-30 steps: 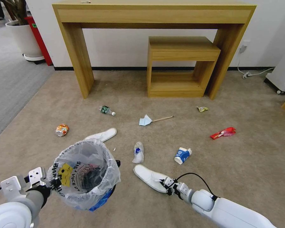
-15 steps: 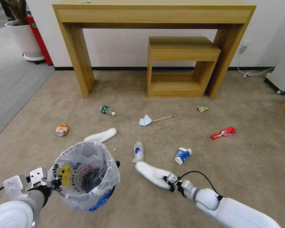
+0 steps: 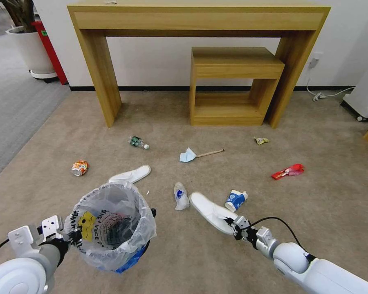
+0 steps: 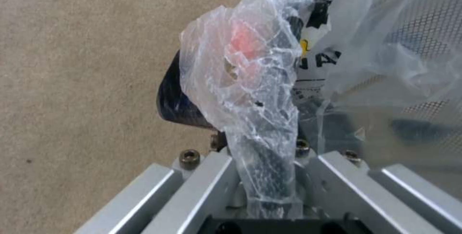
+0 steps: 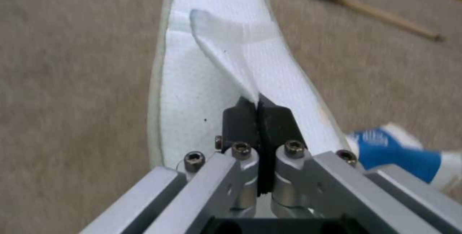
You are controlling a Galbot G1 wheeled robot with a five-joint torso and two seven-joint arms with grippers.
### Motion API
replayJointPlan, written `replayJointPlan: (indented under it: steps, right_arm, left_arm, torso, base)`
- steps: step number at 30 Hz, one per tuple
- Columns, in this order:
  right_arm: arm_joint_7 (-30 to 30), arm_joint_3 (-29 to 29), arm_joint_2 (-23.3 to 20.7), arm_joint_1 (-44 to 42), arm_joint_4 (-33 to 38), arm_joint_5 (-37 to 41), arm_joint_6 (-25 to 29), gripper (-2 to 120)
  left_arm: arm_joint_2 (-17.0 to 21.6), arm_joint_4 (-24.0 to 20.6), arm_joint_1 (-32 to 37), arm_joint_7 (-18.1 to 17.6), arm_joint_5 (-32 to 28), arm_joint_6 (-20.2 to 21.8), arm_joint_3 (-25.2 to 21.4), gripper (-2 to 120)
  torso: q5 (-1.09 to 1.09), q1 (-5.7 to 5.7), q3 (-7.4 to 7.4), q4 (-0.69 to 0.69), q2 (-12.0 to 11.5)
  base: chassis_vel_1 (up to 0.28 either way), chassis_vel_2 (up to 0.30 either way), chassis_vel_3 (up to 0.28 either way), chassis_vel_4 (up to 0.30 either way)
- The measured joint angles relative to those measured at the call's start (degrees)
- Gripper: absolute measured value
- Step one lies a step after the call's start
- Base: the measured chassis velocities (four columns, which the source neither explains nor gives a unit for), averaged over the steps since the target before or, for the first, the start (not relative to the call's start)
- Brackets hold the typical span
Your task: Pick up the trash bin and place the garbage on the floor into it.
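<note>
My left gripper [image 3: 71,237] is shut on the near rim of the trash bin [image 3: 110,224], a black bin with a crinkled printed liner, at the lower left. The left wrist view shows the rim and liner [image 4: 260,82] clamped between the jaws. My right gripper [image 3: 233,223] is shut on the strap of a white slipper [image 3: 210,210], right of the bin; the pinched strap [image 5: 231,46] shows in the right wrist view. More garbage lies on the beige floor [image 3: 323,212]: a second slipper [image 3: 131,174], an orange can [image 3: 80,167], a bottle [image 3: 138,142], a blue mask [image 3: 187,155], a stick [image 3: 210,153], a paper cup [image 3: 235,200], a red packet [image 3: 288,171].
A wooden desk [image 3: 98,81] with a small wooden stool [image 3: 233,69] under it stands against the far wall. A crumpled white wrapper [image 3: 180,197] and a yellow scrap [image 3: 261,140] also lie on the carpet. Grey carpet and a planter [image 3: 28,49] are at the left, a white appliance [image 3: 366,102] at the right.
My right gripper has carried the held slipper to the right and farther from me, toward the paper cup. The bin and left gripper have barely shifted.
</note>
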Motion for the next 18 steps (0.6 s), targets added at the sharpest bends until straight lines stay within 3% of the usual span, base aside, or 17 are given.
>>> replayJointPlan:
  steps: [18]
  right_arm:
    - [-4.3, 4.9, -1.6, -1.2, 15.3, 4.4, 2.8, 0]
  left_arm:
    - [-0.3, -0.4, 0.8, 0.4, 1.0, 0.0, 0.3, 0]
  torso:
    - [-0.01, 0.0, 0.0, 0.0, 0.0]
  base:
    - [0.0, 0.0, 0.0, 0.0]
